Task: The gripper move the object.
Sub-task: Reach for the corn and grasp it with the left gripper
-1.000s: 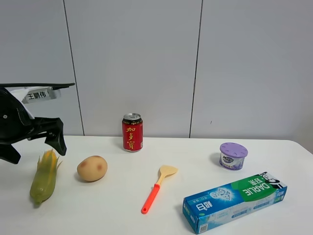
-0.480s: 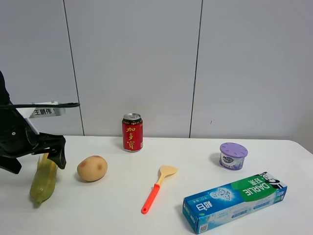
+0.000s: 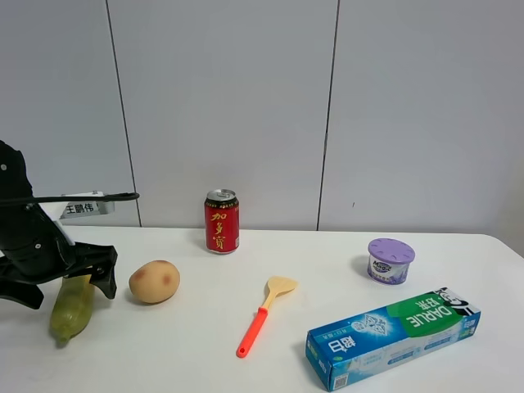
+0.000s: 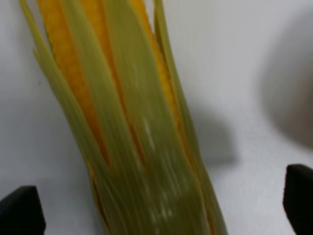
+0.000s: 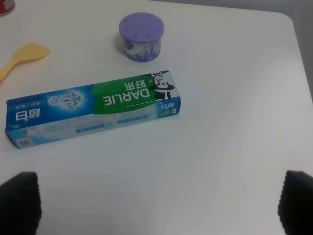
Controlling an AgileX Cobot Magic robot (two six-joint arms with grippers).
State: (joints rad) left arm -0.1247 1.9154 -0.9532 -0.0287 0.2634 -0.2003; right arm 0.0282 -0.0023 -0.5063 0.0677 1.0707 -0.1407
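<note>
At the left edge of the white table, the left gripper has come down over the ear of corn during the last second. One second ago the claw hung above the cob, whose yellow tip showed clear of the fingers. Half a second ago it was lower. Now the fingers bracket the far end of the cob and hide that tip from the high camera. The corn itself has not shifted: it lies flat on the table, running from far to near, close beside the potato but apart from it.

Left wrist view: green husk with yellow kernels fills the space between the two black fingertips. They stand wide, one on each side, with bare table showing between each tip and the husk, so no contact is visible yet.

Judged from this, the approach is nearly complete and the grasp not yet made. The next step would be to close on the cob. The loose, tapering husk may slip if the fingers meet it off centre.

The right gripper hangs spread wide, away from the toothpaste box, holding nothing.
</note>
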